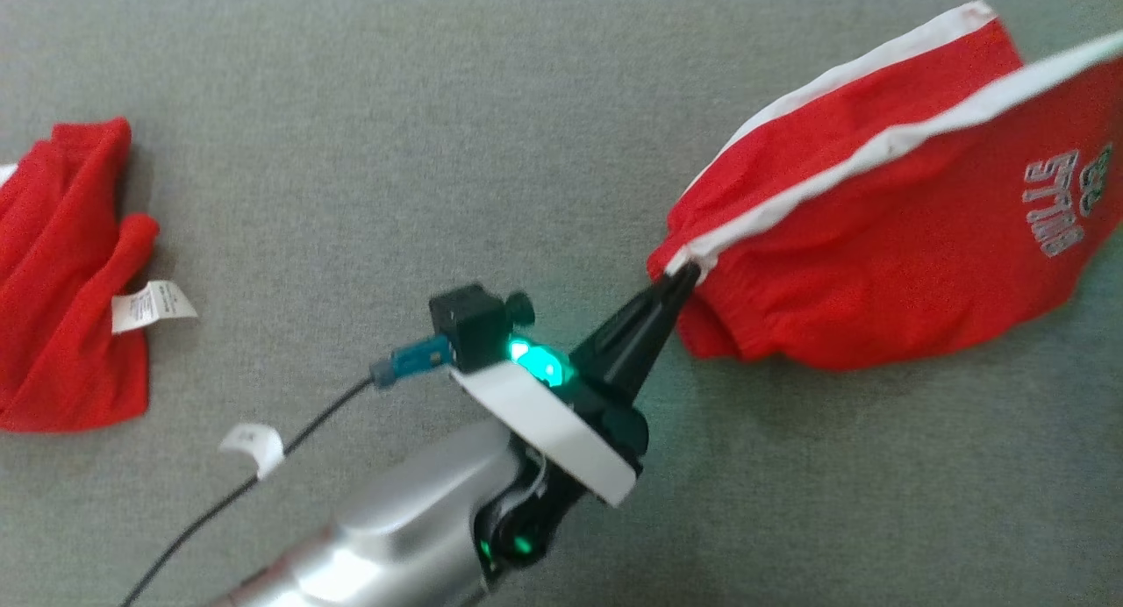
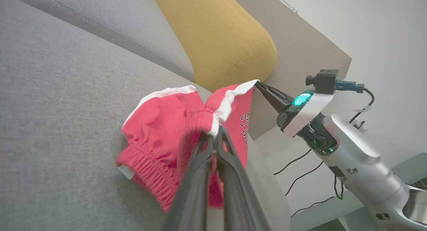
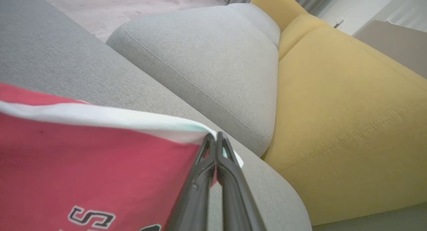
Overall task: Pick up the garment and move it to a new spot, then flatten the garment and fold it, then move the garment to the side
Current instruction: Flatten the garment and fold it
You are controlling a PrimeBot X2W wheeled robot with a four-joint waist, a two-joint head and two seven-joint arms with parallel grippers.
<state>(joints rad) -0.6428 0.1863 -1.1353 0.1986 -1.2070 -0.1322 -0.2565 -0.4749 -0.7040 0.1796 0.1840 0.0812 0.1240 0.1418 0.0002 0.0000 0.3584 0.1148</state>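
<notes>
over the grey sofa seat point(image 1: 351, 151), the red garment point(image 1: 877, 265) hangs stretched between the left end effector point(image 1: 682, 279), clamped on its waistband, and the right end effector point(image 3: 215, 138), pinching a white-trimmed corner, likely to carry and spread it flat.

The garment point(image 1: 886, 239), red shorts with white trim, a gathered elastic waistband and pale lettering on one leg, hangs lifted and stretched by two edge points over the right of the grey seat point(image 1: 439, 107), lower folds drooping.
</notes>
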